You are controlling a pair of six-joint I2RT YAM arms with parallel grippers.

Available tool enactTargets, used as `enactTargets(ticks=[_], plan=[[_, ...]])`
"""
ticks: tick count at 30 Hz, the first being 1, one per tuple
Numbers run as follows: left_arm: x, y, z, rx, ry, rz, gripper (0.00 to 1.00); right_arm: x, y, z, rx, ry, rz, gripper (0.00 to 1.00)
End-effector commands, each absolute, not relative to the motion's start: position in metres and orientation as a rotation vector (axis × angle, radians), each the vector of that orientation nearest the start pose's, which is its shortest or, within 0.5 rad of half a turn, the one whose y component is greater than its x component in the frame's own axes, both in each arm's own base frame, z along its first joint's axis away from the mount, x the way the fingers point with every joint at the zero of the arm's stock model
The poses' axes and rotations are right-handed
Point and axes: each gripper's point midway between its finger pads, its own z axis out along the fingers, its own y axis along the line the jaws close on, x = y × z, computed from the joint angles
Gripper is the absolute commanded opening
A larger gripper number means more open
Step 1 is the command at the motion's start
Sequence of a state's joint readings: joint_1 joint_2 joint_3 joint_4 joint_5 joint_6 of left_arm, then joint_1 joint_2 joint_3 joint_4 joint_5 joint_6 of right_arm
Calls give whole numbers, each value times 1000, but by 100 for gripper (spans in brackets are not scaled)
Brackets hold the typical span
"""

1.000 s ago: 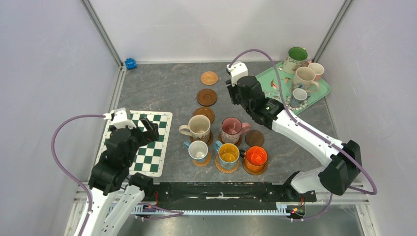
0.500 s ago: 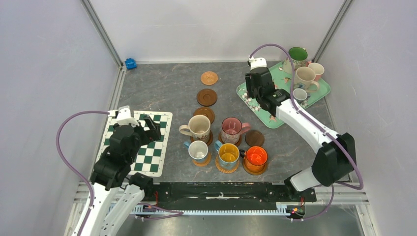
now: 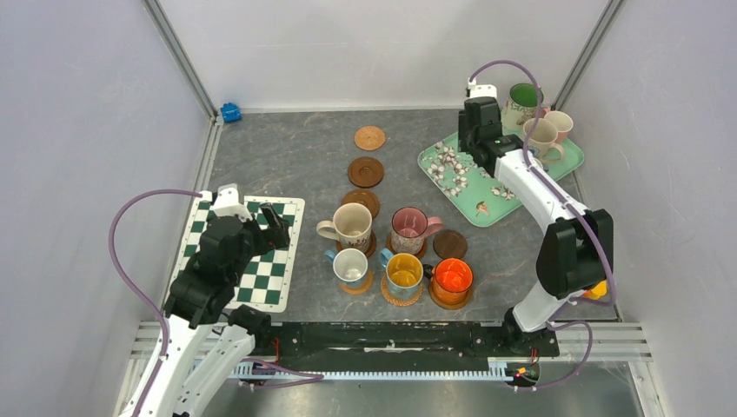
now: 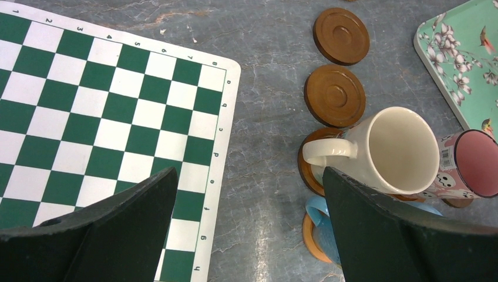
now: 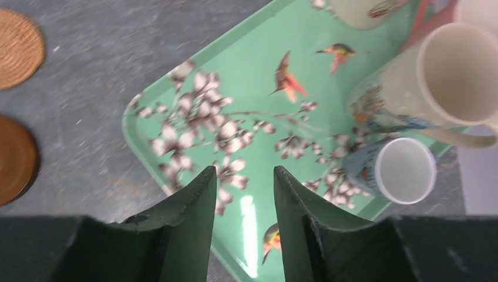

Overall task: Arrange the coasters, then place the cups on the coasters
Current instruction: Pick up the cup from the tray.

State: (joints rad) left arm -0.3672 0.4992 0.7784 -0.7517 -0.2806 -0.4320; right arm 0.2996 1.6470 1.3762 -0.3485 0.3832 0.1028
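Pale-blue cup in right-wrist view, hidden overhead

In your top view the right arm hides the small cup on the tray and part of the cream mug, while at the left wrist a left finger covers most of the blue cup and the edge crops the pink mug.

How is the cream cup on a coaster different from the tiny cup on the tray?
The cream cup is bigger than the tiny cup. The cream cup sits on a brown coaster, the tiny cup on the tray. The tiny cup is blue outside, the cream cup pale. Both stand upright, empty.
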Motion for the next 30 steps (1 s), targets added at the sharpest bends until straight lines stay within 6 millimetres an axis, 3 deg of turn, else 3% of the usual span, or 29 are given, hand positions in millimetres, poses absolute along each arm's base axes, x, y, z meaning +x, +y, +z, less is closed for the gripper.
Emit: enactTargets(ticks=[1, 14, 18, 20, 30], plan=[[213, -50, 228, -210, 1978, -236, 100, 486, 45, 234, 80, 2046, -278, 44], [215, -51, 225, -203, 1990, -233, 100, 521, -52, 254, 194, 2028, -465, 49], [215, -51, 225, -204, 1990, -232, 100, 526, -68, 236, 209, 2067, -443, 50], [215, -51, 225, -205, 1993, -228, 100, 528, -85, 226, 232, 2090, -450, 50], [217, -51, 221, -209, 2008, -219, 100, 557, -109, 201, 204, 2135, -395, 50]])
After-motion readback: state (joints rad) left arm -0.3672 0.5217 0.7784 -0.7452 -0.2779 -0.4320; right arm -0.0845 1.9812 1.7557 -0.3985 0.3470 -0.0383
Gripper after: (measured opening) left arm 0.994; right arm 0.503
